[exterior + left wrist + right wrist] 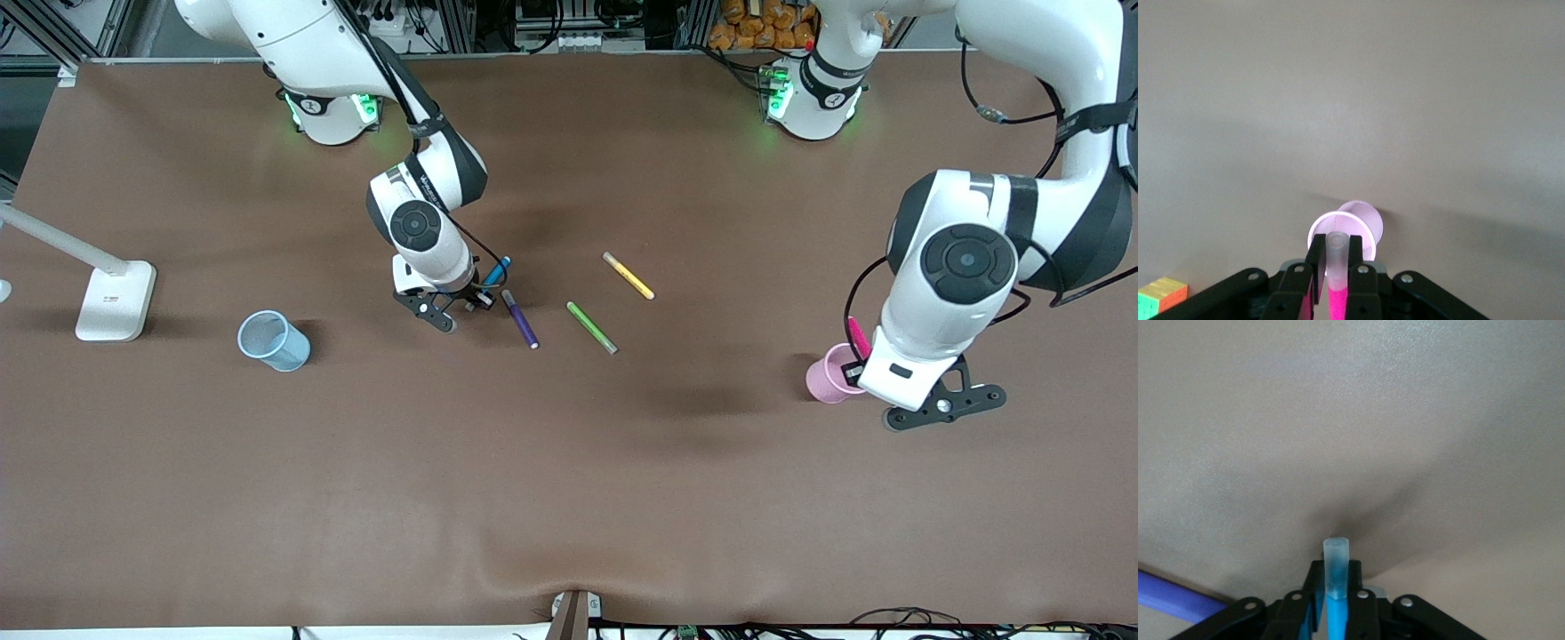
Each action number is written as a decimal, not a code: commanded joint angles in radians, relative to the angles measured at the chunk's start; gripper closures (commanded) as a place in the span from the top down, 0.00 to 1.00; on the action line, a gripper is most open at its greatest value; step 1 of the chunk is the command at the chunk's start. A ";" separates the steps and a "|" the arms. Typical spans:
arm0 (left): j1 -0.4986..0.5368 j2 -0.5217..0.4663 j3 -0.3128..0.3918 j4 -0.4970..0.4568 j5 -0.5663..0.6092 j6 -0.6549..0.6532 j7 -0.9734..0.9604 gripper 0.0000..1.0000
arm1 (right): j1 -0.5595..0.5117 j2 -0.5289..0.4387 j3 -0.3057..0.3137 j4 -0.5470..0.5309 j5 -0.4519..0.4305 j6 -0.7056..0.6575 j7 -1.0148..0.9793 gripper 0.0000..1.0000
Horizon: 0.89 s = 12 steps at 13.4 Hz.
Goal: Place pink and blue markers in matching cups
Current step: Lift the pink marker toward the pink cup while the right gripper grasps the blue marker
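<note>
My left gripper (1335,249) is shut on the pink marker (1336,297), which it holds upright over the pale pink cup (827,375) with the clear cap end down, well above the rim. The marker's pink end (858,336) sticks up beside the wrist. My right gripper (477,299) is shut on the blue marker (498,269) low over the table, beside the purple pen; the cap (1336,555) points down at the bare mat. The pale blue cup (273,340) stands upright toward the right arm's end of the table, apart from that gripper.
A dark purple pen (520,318), a green pen (591,327) and a yellow pen (628,276) lie on the mat mid-table. A white lamp base (114,300) stands near the blue cup. A coloured cube (1161,297) shows in the left wrist view.
</note>
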 commanded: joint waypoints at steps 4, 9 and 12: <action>0.018 -0.129 -0.007 -0.258 0.142 0.213 -0.180 0.00 | 0.015 0.016 -0.007 -0.001 0.016 0.028 0.013 0.00; 0.016 -0.094 -0.007 -0.311 0.316 0.311 -0.374 0.00 | -0.011 -0.042 -0.014 0.174 0.013 -0.268 0.008 0.00; 0.015 -0.071 -0.010 -0.311 0.410 0.313 -0.493 0.00 | -0.048 -0.076 -0.054 0.347 -0.022 -0.472 0.003 0.00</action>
